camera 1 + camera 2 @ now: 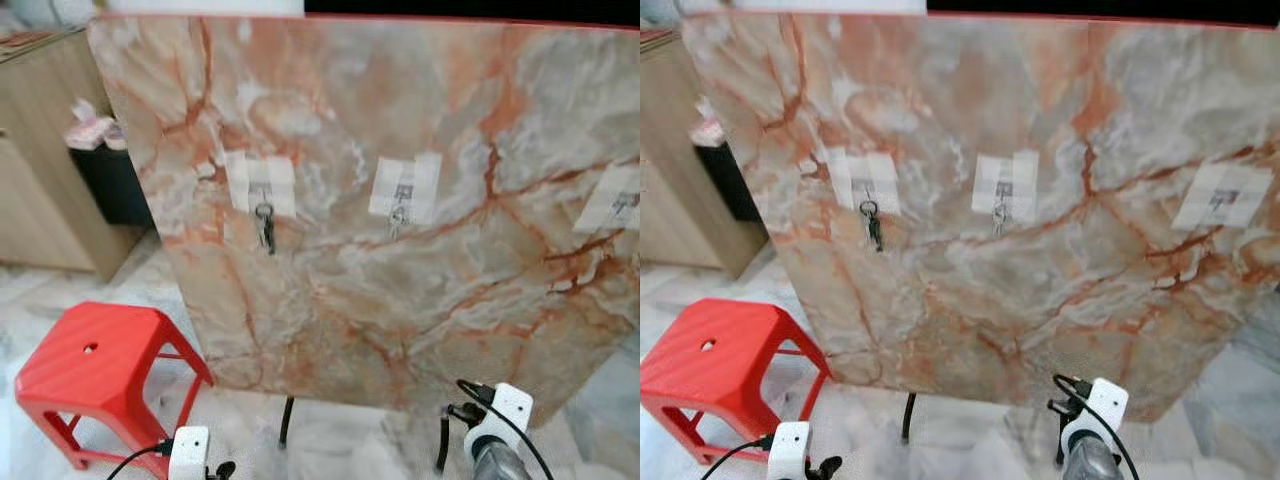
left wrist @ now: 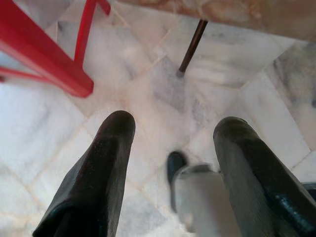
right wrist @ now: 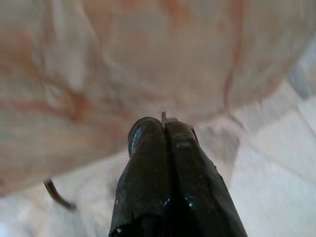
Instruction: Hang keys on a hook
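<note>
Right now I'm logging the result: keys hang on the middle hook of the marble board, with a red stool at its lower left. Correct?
Yes. The keys hang on the left hook and the middle hook, as the left eye view shows. The rest holds: marble board, red stool at its lower left.

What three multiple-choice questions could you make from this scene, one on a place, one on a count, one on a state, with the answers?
1. Where do the darker keys hang?
A. left hook
B. middle hook
C. right hook

2. How many taped hooks are on the marble board?
A. two
B. three
C. five

3. How are the right gripper fingers?
A. wide apart
B. pressed together
C. around a key

Answers:
1. A, the darker keys dangle from the left hook, above the red stool.
2. B, left, middle hook and right hook.
3. B, the fingers meet with no gap in the right wrist view.
</note>
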`<state>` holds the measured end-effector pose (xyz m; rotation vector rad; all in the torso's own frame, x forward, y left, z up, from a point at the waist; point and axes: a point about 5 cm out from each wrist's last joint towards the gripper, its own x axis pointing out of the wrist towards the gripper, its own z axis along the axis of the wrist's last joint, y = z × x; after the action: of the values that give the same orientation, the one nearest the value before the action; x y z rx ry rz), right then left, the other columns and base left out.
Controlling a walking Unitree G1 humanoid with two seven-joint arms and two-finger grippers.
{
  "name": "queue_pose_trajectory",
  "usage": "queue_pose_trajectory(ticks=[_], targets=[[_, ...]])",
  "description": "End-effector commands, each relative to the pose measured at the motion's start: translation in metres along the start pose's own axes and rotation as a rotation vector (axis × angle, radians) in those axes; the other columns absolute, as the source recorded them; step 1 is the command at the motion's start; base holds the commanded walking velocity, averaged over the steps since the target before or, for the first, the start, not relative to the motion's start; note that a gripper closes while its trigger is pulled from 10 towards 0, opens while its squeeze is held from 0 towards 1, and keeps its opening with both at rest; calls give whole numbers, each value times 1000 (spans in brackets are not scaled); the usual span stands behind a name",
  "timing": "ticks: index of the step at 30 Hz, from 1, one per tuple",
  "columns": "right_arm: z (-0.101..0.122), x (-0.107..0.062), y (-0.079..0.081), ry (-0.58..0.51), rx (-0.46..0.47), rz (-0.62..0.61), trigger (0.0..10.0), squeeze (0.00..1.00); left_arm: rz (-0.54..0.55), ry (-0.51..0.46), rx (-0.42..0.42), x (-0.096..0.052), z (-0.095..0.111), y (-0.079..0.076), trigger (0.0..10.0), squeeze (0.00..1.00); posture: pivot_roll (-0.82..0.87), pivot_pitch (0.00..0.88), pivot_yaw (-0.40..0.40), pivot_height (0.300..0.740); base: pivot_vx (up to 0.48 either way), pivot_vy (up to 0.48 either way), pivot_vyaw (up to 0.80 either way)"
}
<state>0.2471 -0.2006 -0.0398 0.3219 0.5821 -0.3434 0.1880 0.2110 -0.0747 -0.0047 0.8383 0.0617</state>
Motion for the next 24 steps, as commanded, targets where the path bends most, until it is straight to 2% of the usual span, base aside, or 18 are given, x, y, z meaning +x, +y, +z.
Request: queue_pose_trajectory(ticks=[1, 4, 5, 7, 10, 13, 17, 19, 21, 24], targets=[[25, 5, 9, -115, -22, 1, 10000, 0, 10, 33, -16, -2, -8, 3, 10000, 0, -3, 0, -64, 740, 0, 0, 0], [37, 6, 11, -167, -27, -12, 10000, 0, 11, 32, -18, -2, -8, 3, 10000, 0, -3, 0, -66, 740, 0, 0, 0], [50, 8, 13, -230, -54, -26, 10000, 0, 12, 33, -20, -2, -8, 3, 10000, 0, -3, 0, -66, 740, 0, 0, 0], [59, 8, 15, -273, -106, -39, 10000, 0, 13, 35, -22, -2, -9, 3, 10000, 0, -2, 0, -68, 740, 0, 0, 0], [82, 7, 12, -389, -242, -168, 10000, 0, 14, 38, -25, -3, -10, 4, 10000, 0, 0, 0, -70, 740, 0, 0, 0], [98, 5, 10, -485, -331, -261, 10000, 0, 14, 39, -28, -3, -11, 4, 10000, 0, 4, 0, -72, 740, 0, 0, 0], [123, 0, 14, -627, -449, -358, 10000, 0, 12, 40, -31, -3, -12, 4, 10000, 0, 1, 0, -66, 740, 0, 0, 0], [135, -3, 15, -709, -547, -463, 10000, 0, 11, 42, -31, -4, -13, 4, 10000, 0, 6, 0, -67, 740, 0, 0, 0], [138, -4, 14, -732, -575, -494, 10000, 0, 11, 40, -32, -4, -13, 4, 10000, 0, 6, 0, -67, 740, 0, 0, 0], [151, -10, 16, -829, -594, -567, 10000, 0, 12, 37, -36, -3, -12, 4, 10000, 0, 8, 0, -66, 740, 0, 0, 0]])
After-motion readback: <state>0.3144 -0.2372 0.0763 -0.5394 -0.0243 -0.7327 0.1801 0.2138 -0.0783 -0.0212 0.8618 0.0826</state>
